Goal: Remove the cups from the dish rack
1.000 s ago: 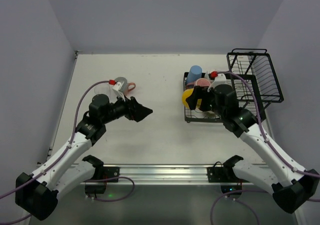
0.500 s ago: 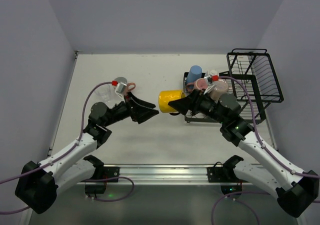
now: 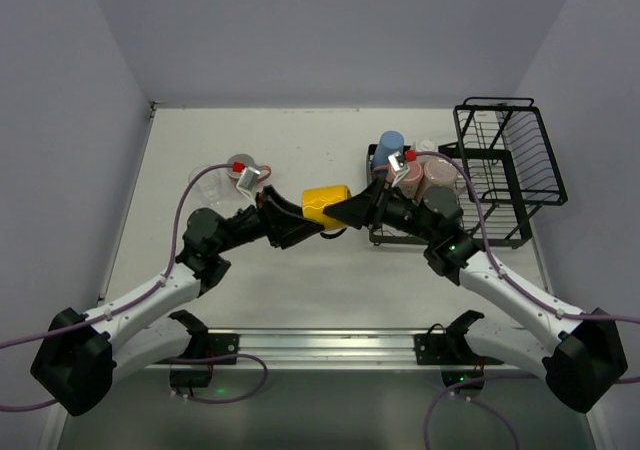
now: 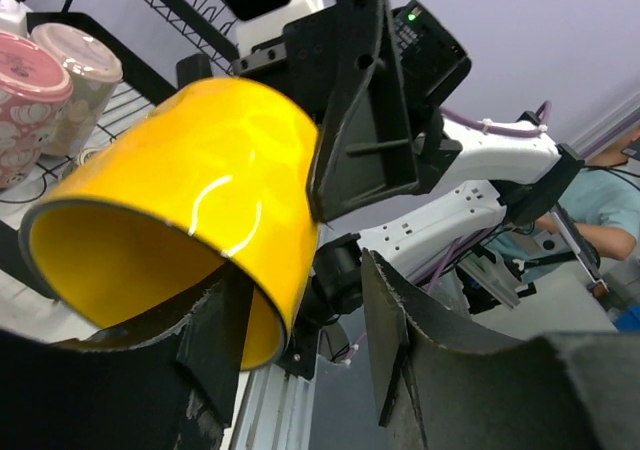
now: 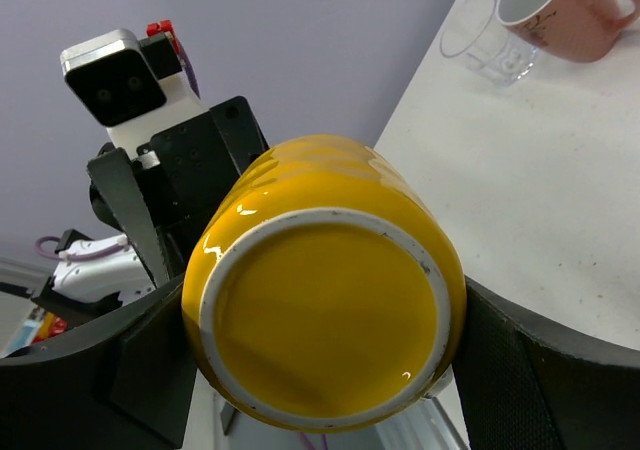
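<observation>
right gripper [image 5: 330,300] clamped on yellow cup [image 3: 325,205], cup held sideways. left gripper [image 4: 300,305]: fingers apart, cup rim between them, contact unclear.

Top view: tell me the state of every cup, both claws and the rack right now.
yellow cup: on its side, off the table, base gripped
right claw: shut on yellow cup
left claw: open, at the cup's rim
pink mug: upright on table
clear glass: upright on table
dish rack: holds blue cup, pink cup, beige cup
</observation>
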Motion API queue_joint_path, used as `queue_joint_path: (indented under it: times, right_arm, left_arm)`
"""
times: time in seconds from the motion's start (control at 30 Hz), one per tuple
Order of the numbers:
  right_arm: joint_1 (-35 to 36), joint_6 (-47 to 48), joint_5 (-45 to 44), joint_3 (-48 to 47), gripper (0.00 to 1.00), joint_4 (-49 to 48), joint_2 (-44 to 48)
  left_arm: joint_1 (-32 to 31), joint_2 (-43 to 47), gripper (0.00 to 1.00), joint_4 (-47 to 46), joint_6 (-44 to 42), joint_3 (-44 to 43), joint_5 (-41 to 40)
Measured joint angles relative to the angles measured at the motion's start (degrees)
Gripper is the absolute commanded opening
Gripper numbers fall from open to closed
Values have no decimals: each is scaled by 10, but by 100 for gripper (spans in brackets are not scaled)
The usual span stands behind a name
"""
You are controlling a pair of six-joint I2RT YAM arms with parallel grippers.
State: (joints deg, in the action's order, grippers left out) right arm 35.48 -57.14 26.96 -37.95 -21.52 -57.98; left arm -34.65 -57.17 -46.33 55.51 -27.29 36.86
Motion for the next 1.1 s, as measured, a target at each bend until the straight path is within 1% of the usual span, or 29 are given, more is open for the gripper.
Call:
queue_joint_path:
  times: [0.03, 0.13, 0.17, 0.2, 0.23, 0.27, 0.33, 0.37, 0.47, 0.57, 0.67, 0.73, 0.8, 0.87, 0.9, 1.0, 1.1]
  right_arm:
    - [2, -9, 5, 4, 40, -11, -7]
    - [5, -37, 22, 16, 40, -49, -28]
    - [5, -48, 28, 18, 43, -64, -34]
    - [5, -55, 31, 19, 50, -78, -40]
    - [3, -62, 42, 22, 59, -99, -45]
    - [2, -69, 48, 23, 78, -116, -47]
    - [3, -78, 55, 27, 93, -138, -48]
    - [5, -82, 56, 29, 99, -144, -47]
    - [9, -84, 49, 35, 99, -145, -43]
    - [4, -82, 30, 47, 99, -125, -27]
    - [-7, -72, 15, 55, 99, -100, 5]
    - [-11, -56, 5, 55, 99, -85, 29]
    - [-13, -27, -13, 50, 99, -50, 53]
    - [-14, 9, -41, 36, 99, 7, 65]
    - [-14, 32, -58, 26, 99, 40, 69]
    - [-14, 89, -104, 7, 99, 123, 83]
    - [-14, 140, -139, -9, 99, 197, 103]
  left_arm:
    - [-2, 0, 48, -3, 0, 0, -2]
    - [-3, -4, 23, -10, 2, 0, -7]
    - [-3, -7, 8, -10, 3, 1, -10]
    - [-3, -10, 2, -13, 9, 1, -12]
    - [-3, -10, 0, -22, 21, 2, -11]
    - [-3, -7, 0, -28, 26, 2, -11]
    - [-6, 4, 0, -32, 25, 2, -13]
    - [-8, 11, 0, -26, 21, 2, -15]
    - [-12, 36, 0, 18, -8, 1, -25]
    - [-14, 64, 0, 104, -54, -11, -59]
    - [-13, 69, 0, 216, -106, -54, -125]
    - [-10, 57, 0, 271, -133, -81, -170]
    - [-9, 21, 0, 346, -162, -132, -212]
    - [-9, -38, 0, 411, -190, -202, -248]
    - [-9, -82, 0, 452, -208, -252, -271]
    - [-9, -180, 0, 525, -251, -358, -327]
    - [-7, -268, 0, 598, -290, -445, -383]
